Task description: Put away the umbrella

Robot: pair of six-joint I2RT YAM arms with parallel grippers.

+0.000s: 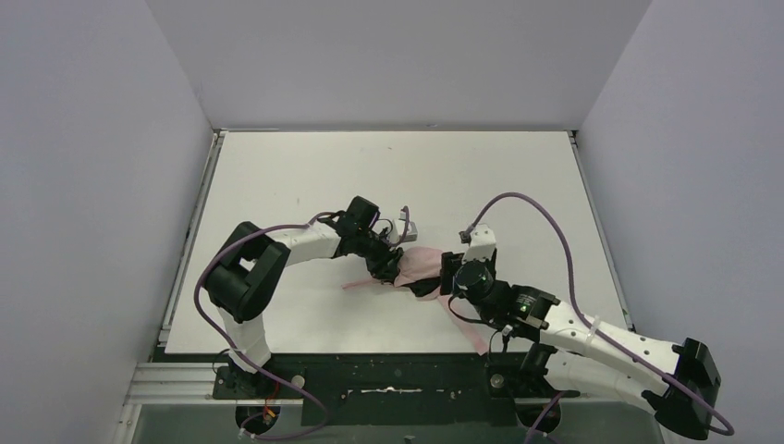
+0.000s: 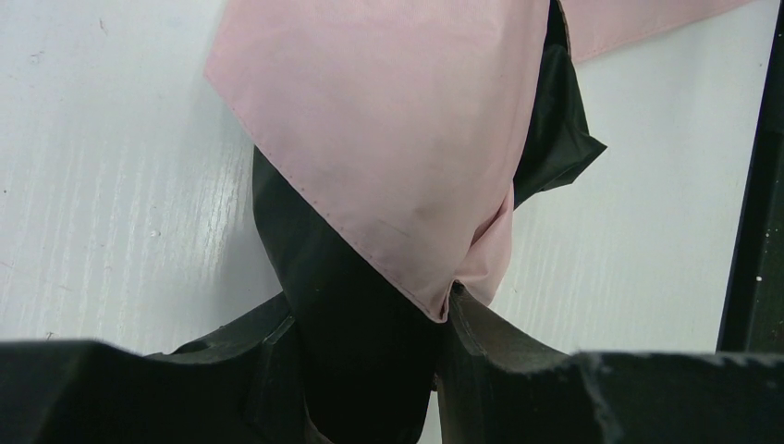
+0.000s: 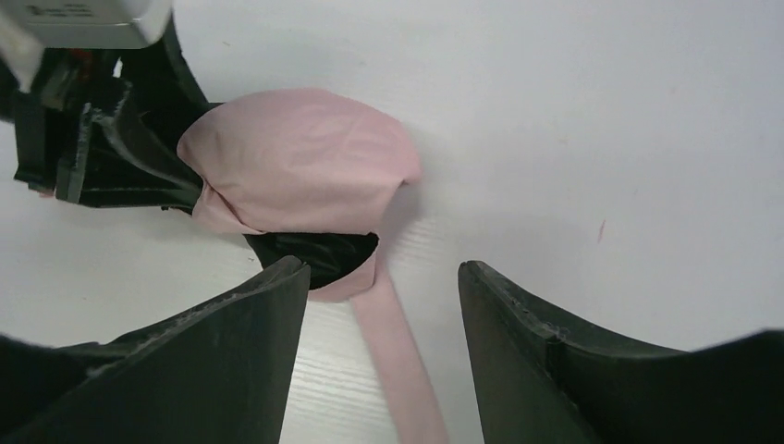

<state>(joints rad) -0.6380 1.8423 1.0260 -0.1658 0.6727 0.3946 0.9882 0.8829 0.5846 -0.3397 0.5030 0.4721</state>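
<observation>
The umbrella (image 1: 422, 266) lies collapsed on the white table as a pale pink bundle with black lining showing. My left gripper (image 1: 386, 268) is shut on its left end. In the left wrist view the black and pink fabric (image 2: 388, 185) is pinched between the fingers of the left gripper (image 2: 370, 324). My right gripper (image 1: 451, 279) stands open just right of the bundle. In the right wrist view the right gripper (image 3: 379, 277) holds nothing, and the umbrella (image 3: 296, 171) lies ahead of it. The pink strap (image 3: 398, 361) runs along the table between its fingers. The handle and shaft are hidden.
The white table (image 1: 398, 176) is walled by grey panels at the left, back and right. A black rail (image 1: 388, 379) carrying both arm bases runs along its near edge. The strap (image 1: 467, 328) trails toward that edge under the right arm. The left gripper's body (image 3: 102, 157) sits close to the bundle.
</observation>
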